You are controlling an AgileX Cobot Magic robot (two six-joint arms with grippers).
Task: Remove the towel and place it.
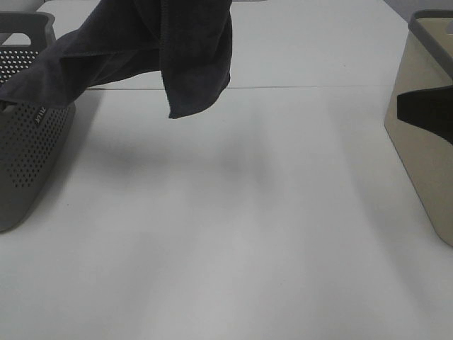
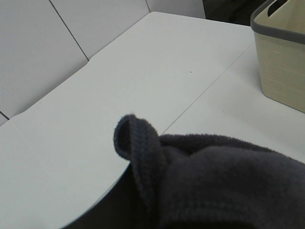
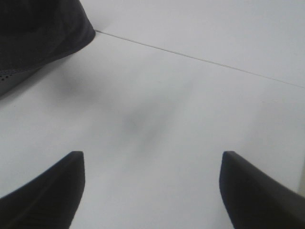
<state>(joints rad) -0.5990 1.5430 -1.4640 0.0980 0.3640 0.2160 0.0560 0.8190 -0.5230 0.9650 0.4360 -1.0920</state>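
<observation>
Dangling the towel (image 1: 141, 42) over the table (image 1: 233, 212); my left gripper's holding it up, fingers out of sight, right gripper (image 3: 152, 160) is gaping wide, empty.

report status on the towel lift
Right gripper open, empty, over table. Left gripper holding towel up. Towel raised, one end draped on grey basket. Nothing seen between it and beige bin.

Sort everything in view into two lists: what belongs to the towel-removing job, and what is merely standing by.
Belongs to the job:
- towel, lifted, trailing over the grey perforated basket
- table, a likely landing place

Standing by:
- beige bin
- right gripper, open, holding nothing
</observation>
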